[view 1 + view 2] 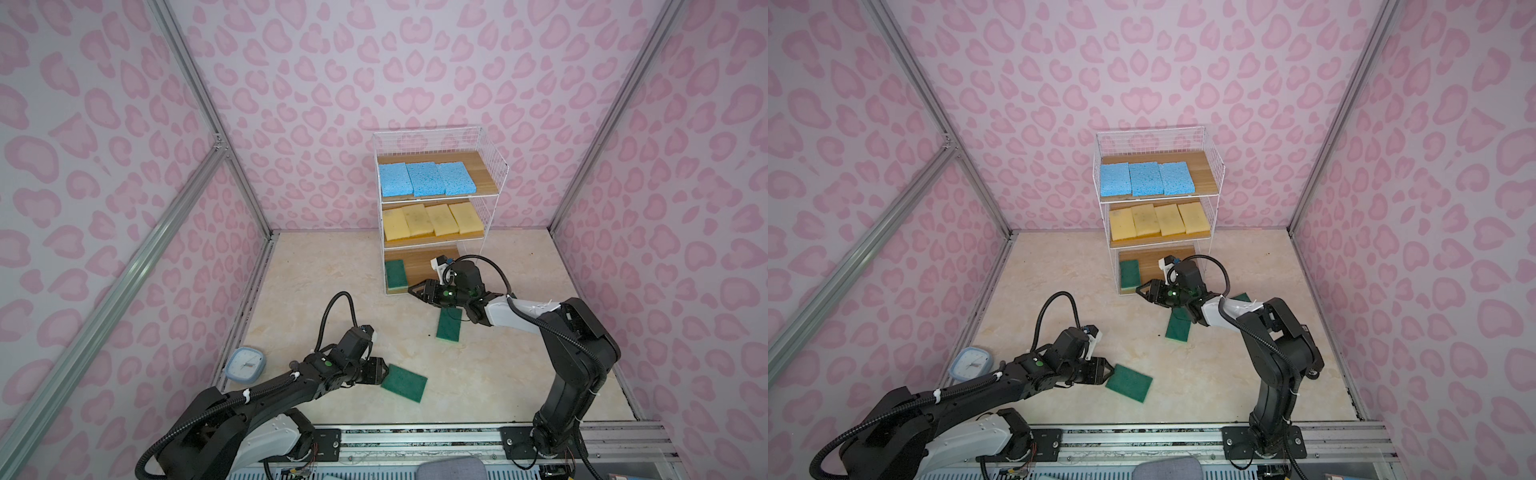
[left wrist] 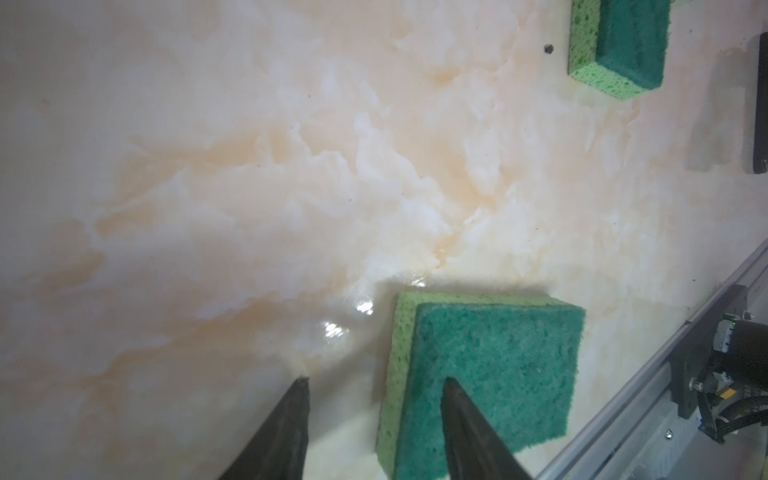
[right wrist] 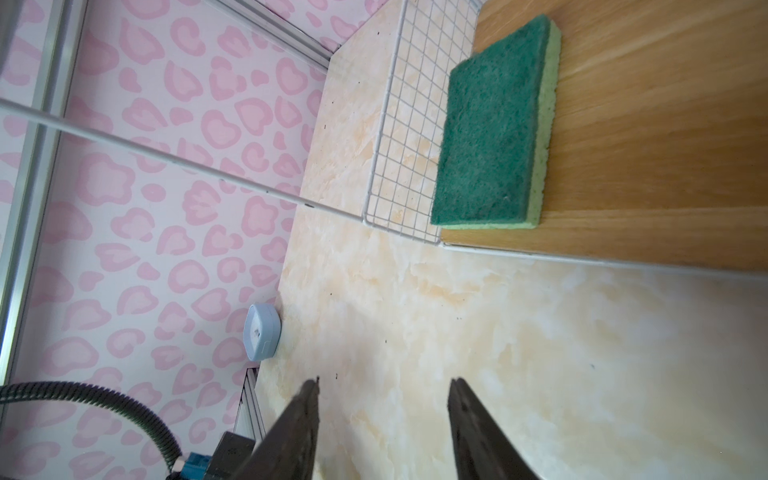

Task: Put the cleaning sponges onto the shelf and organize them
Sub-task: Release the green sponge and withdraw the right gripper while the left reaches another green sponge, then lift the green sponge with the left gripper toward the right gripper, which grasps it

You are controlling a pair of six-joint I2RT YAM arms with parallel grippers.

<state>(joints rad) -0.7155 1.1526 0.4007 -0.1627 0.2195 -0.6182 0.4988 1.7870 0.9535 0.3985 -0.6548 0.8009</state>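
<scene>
Left wrist view, bottom middle: the left gripper [image 2: 376,379], jaws apart, straddles one edge of a green sponge [image 2: 490,374] on the counter [image 2: 249,166]. The right gripper [image 3: 384,379] is empty, jaws apart. The shelf [image 1: 1202,176] holds eight sponges [image 1: 1144,178]; three green are not yet on it.

Pale lilac walls [image 1: 415,62] printed with pink heart-like blotches close in a cream tabletop [image 1: 316,266] veined in peach, a marble look. A small pale-blue clock [image 1: 246,364], square with rounded corners, sits at the tabletop's edge by one wall. Just behind the clock a silver aluminium strut [image 1: 124,272] slants up that wall; upright posts of the same metal mark the corners farther off. Nearer than the clock runs a metal rail [image 1: 415,440]. Light is soft and even, with one bright glint [image 2: 332,328] on the tabletop.
</scene>
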